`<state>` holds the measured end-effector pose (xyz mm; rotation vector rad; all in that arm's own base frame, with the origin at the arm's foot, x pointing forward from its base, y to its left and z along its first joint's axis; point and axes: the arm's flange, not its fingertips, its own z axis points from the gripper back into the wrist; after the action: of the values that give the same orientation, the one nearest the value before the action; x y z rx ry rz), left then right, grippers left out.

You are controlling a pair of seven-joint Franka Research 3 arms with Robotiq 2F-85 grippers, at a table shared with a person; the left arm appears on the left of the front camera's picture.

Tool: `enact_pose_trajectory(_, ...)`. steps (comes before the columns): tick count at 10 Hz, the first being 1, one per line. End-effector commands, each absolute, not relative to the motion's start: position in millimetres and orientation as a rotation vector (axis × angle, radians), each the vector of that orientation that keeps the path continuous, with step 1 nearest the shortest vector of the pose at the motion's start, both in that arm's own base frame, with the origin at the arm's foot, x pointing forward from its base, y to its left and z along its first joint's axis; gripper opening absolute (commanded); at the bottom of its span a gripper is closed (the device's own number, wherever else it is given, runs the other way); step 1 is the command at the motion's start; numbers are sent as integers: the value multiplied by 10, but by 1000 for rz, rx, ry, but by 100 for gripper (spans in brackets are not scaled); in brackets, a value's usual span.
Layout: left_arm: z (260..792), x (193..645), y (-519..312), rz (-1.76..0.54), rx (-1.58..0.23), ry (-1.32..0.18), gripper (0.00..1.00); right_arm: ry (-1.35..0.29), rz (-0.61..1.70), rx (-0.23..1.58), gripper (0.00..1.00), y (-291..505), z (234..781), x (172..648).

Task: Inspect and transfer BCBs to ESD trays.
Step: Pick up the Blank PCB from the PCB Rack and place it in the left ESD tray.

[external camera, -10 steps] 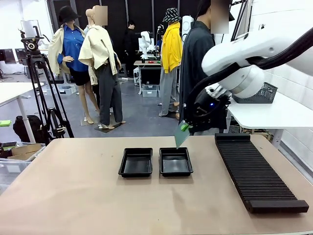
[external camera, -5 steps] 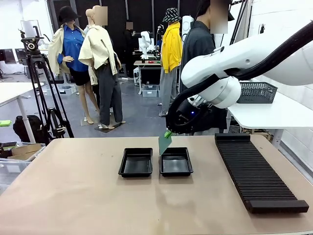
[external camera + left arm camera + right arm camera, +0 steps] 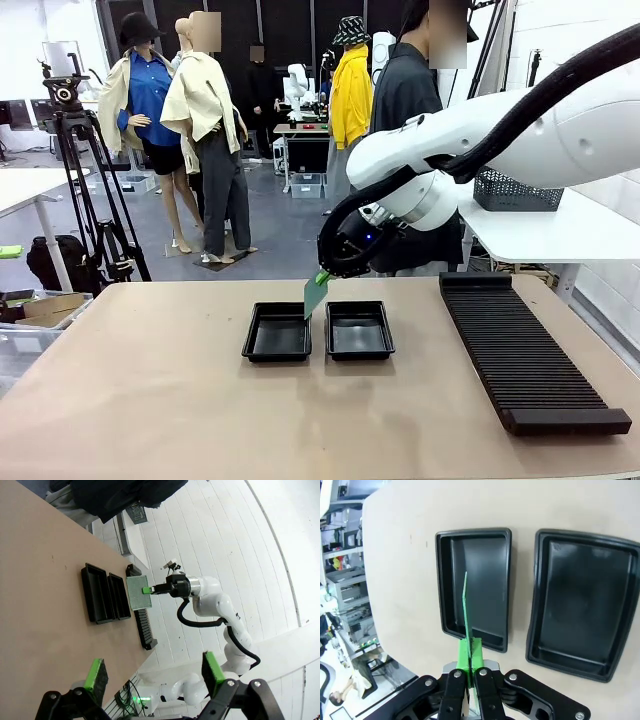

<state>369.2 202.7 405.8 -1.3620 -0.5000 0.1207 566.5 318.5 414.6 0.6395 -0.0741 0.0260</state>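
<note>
My right gripper (image 3: 322,277) is shut on the top edge of a green BCB (image 3: 316,296), which hangs upright above the gap between two black ESD trays. The left tray (image 3: 278,338) and the right tray (image 3: 359,338) lie side by side at mid-table, both with bare floors. In the right wrist view the BCB (image 3: 465,607) shows edge-on over one tray (image 3: 487,580), with the other tray (image 3: 585,600) beside it, and the right gripper (image 3: 470,652) pinches its near end. My left gripper (image 3: 155,672) is open, high above the table and far from the trays (image 3: 100,602).
A long black ribbed rack (image 3: 525,350) lies along the table's right side. A person in dark clothes (image 3: 400,110) stands behind the far edge, near my right arm. The near half of the tabletop (image 3: 200,420) is bare except for the rack.
My right arm has swung left with the BCB, from above the right tray's far edge to above the gap by the left tray. The left gripper stays open.
</note>
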Motion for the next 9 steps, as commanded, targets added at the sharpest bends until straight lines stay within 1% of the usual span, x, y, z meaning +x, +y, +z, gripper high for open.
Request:
enact_pose_trajectory(1,4074,3668,2036,124,-1362,-505,100,-53,-4,677,0,3339,4106,5838)
enact_pose_trajectory(4,4074,3668,2036,124,-1362,-505,100,-24,-12,682,0,3548,3906,5917)
enact_pose_trajectory(9,4074,3668,2036,124,-1362,-505,100,-26,15,652,0,3901,3570,5851)
